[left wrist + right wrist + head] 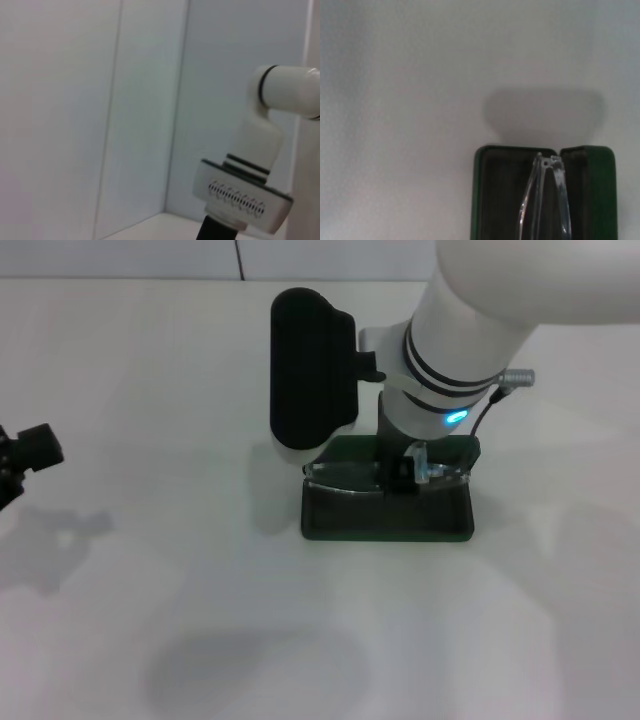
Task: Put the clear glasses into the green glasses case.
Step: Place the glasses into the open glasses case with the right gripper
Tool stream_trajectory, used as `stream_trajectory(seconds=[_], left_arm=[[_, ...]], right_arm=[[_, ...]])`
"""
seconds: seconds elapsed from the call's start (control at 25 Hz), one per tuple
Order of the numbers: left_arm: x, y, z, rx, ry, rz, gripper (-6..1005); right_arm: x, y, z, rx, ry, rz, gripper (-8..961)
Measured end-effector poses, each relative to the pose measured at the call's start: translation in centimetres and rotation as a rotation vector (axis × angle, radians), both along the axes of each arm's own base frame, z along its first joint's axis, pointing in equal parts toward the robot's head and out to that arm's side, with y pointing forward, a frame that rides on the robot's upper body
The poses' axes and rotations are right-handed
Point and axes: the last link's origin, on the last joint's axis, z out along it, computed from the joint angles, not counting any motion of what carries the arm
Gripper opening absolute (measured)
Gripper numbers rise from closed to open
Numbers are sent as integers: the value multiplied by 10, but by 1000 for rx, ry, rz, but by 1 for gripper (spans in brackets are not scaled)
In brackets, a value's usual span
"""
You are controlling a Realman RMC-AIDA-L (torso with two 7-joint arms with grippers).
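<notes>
The green glasses case (385, 520) lies open in the middle of the white table, its dark lining showing. The clear glasses (340, 476) stretch across the case just above its far half, their ends reaching to the case's side edges. My right gripper (400, 478) comes down from above and is shut on the glasses at their middle. From the right wrist, the clear glasses (545, 200) are seen end-on over the open case (485, 200); no fingers show there. My left gripper (30, 452) is parked at the table's left edge, far from the case.
The right arm's white forearm (470, 330) and a black block on its wrist (310, 370) hide the case's far side. White table (150, 590) lies all round. The left wrist view shows only walls and a white part of the robot (250, 190).
</notes>
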Motion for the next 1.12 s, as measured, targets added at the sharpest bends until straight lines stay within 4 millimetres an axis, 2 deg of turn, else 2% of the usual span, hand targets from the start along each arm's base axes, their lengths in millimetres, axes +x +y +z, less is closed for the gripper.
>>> stream_trajectory(seconds=[1.12], left_arm=[[-3,-3,-2,-1,14,11,41]], right_arm=[[9,-8,-6,15,-38,-29,104]])
